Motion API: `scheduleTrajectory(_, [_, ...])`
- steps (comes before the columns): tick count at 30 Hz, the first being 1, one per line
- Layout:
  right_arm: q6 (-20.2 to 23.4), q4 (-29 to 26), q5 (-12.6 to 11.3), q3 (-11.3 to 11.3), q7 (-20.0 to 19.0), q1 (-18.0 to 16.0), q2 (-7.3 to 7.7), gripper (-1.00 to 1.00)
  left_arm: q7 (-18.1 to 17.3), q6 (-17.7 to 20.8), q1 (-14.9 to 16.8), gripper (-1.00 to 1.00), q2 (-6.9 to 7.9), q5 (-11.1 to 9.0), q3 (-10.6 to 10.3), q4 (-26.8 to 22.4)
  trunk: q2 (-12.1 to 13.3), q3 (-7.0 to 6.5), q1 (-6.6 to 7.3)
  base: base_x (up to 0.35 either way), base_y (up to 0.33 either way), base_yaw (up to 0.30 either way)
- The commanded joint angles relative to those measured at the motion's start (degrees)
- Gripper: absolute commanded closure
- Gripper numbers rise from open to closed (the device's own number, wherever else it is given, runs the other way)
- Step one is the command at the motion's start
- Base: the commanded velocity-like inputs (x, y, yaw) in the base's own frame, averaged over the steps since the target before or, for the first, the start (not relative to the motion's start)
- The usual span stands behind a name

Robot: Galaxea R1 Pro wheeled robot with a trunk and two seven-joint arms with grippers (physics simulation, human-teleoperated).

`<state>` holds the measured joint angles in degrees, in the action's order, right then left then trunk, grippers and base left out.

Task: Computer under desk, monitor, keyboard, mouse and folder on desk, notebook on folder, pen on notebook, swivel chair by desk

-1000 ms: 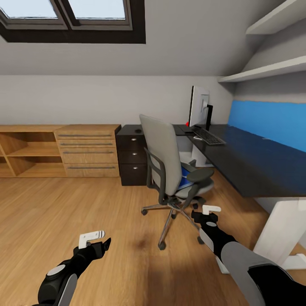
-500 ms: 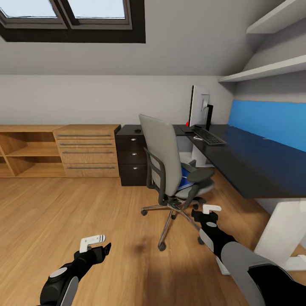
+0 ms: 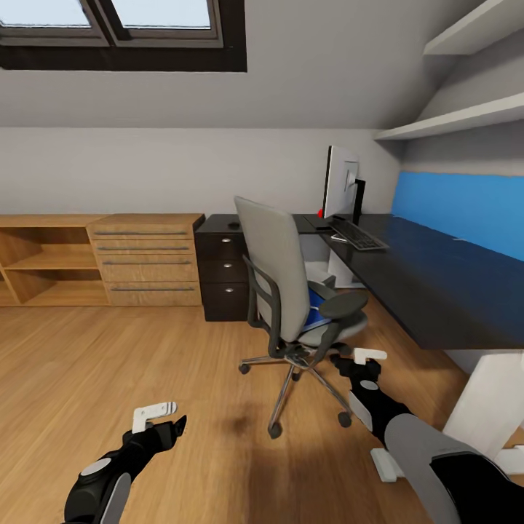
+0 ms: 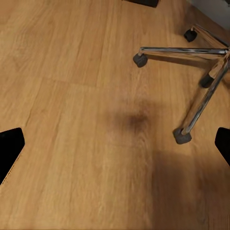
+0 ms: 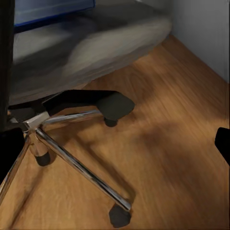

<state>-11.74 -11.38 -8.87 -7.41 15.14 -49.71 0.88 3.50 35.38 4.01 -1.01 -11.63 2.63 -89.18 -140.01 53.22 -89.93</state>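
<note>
The whole view has slid a little, so the camera moved. The swivel chair (image 3: 295, 291) stands on the floor (image 3: 109, 364) beside the counter (image 3: 429, 280), with the blue folder (image 3: 315, 307) on its seat. The monitor (image 3: 339, 182) and keyboard (image 3: 358, 235) sit on the counter. Both the left hand (image 3: 161, 421) and right hand (image 3: 364, 362) hang low with fingers apart (holding nothing).

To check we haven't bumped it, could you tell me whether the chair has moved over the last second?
No. The chair keeps its place against the black drawers behind it; the whole view shifted slightly, so the camera moved.
</note>
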Motion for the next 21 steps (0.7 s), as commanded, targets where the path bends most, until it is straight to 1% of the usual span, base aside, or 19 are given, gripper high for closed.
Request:
scheduleTrajectory(1, [-0.3, 0.04, -0.7, -0.51, 0.19, -0.04, 0.24, -1.0, 0.37, 0.3, 0.03, -1.0, -0.04, -0.64, 0.42, -0.08, -0.02, 0.06, 0.01, 0.006, -0.002, 0.0])
scheduleTrajectory(3, [-0.47, 0.04, -1.36, -0.51, 0.22, -0.04, 0.68, -1.0, 0.34, 0.32, 0.03, -1.0, -0.04, -0.66, 1.34, -0.1, -0.02, 0.06, 0.01, 0.004, -0.002, 0.0])
scheduleTrajectory(5, [-0.55, 0.04, -2.08, -0.51, 0.21, -0.04, 0.88, -1.0, 0.31, 0.34, 0.03, -1.0, -0.04, -0.66, 1.71, -0.1, -0.02, 0.06, 0.01, 0.005, -0.001, 0.0])
scheduleTrajectory(6, [-0.62, 0.04, -2.91, -0.51, 0.19, -0.04, 1.01, -1.0, 0.3, 0.36, 0.03, -1.0, -0.04, -0.67, 1.95, -0.12, -0.02, 0.06, 0.01, 0.045, 0.0, 0.0])
scheduleTrajectory(9, [-0.71, 0.04, -4.39, -0.54, 0.14, -0.04, 1.17, -1.0, 0.32, 0.38, 0.03, -1.0, -0.04, -0.66, 2.38, -0.2, -0.02, 0.06, 0.01, 0.156, -0.007, 0.0])
scheduleTrajectory(12, [-0.86, 0.0, -4.82, -0.55, 0.14, -0.04, 1.25, -1.0, 0.36, 0.53, 0.03, -1.0, -0.04, -0.67, 2.75, -0.2, -0.02, 0.06, 0.01, 0.126, -0.012, 0.0])
scheduleTrajectory(16, [-0.96, -0.04, -4.92, -0.56, 0.15, -0.04, 1.27, -1.0, 0.37, 0.56, 0.03, -1.0, -0.04, -0.67, 2.82, -0.2, -0.02, 0.06, 0.01, 0.049, -0.002, 0.0])
scheduleTrajectory(18, [-1.03, -0.04, -4.93, -0.58, 0.13, -0.04, 1.25, -1.0, 0.37, 0.56, 0.03, -1.0, -0.04, -0.67, 2.82, -0.2, -0.02, 0.06, 0.01, 0.161, 0.0, 0.0])
scheduleTrajectory(21, [-2.51, -0.01, -4.92, -0.65, 0.1, 0.0, 1.12, -1.0, 0.37, 0.56, 0.03, -1.0, -0.04, -0.61, 2.82, -0.14, -0.02, 0.06, 0.01, 0.087, 0.0, 0.0])
